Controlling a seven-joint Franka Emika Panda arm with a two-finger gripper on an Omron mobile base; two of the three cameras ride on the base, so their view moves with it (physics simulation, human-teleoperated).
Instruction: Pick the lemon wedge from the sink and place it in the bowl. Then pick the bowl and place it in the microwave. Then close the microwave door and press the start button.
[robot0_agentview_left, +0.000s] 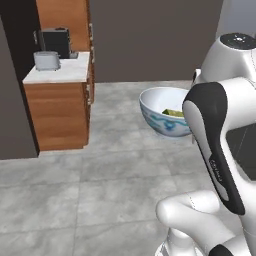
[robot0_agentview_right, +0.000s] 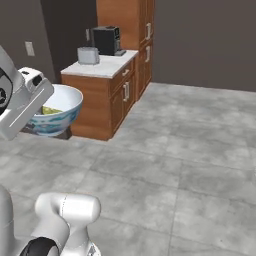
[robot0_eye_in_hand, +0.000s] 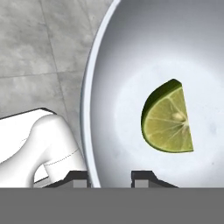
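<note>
Left base view: grey tiled floor (robot0_agentview_left: 100, 190), wooden cabinet (robot0_agentview_left: 57, 117).

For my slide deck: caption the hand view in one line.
Gripper clamped on the rim of the bowl, lemon wedge lying inside, carried above the grey tiled floor.

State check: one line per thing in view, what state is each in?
bowl: off the floor, upright, carried by its rim
lemon wedge: lying inside the bowl, cut face up
pincer: shut on the bowl's rim, one tip inside, one outside
toaster: standing on the counter
coffee machine: upright on the counter by the wall
</note>
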